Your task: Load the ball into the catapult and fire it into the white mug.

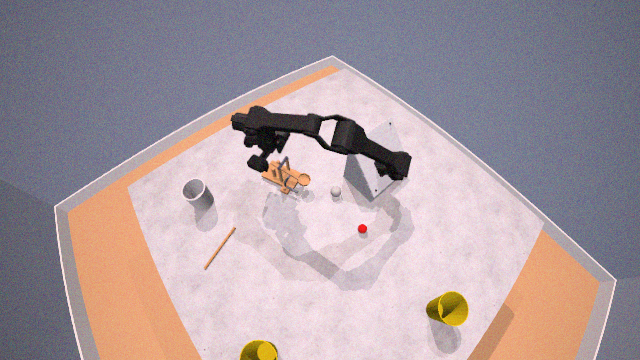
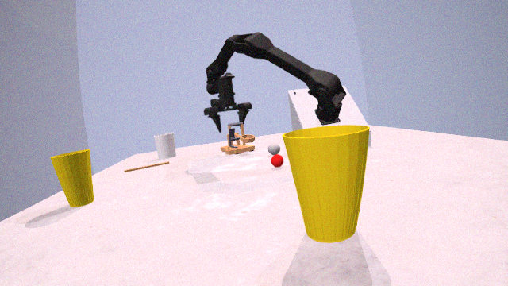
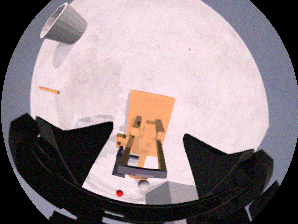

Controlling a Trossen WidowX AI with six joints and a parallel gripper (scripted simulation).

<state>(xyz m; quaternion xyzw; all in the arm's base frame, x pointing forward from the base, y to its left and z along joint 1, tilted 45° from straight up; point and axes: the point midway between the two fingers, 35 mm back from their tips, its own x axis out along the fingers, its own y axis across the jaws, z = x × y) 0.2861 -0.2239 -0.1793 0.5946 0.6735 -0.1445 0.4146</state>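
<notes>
The claw point(image 2: 228, 117) hangs wide apart and empty just above the wooden catapult point(image 2: 237, 144) on the bench point(image 2: 417, 191).

two yellow cups point(image 2: 326, 180), two balls point(image 2: 277, 160), one mug point(image 2: 165, 145)

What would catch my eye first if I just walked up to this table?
Probably the big yellow cup standing closest in the exterior view, with a second one off to the left. Behind them, the black arm arches over a small wooden catapult, its gripper open and empty just above it. A red ball and a white ball lie beside the catapult.
</notes>
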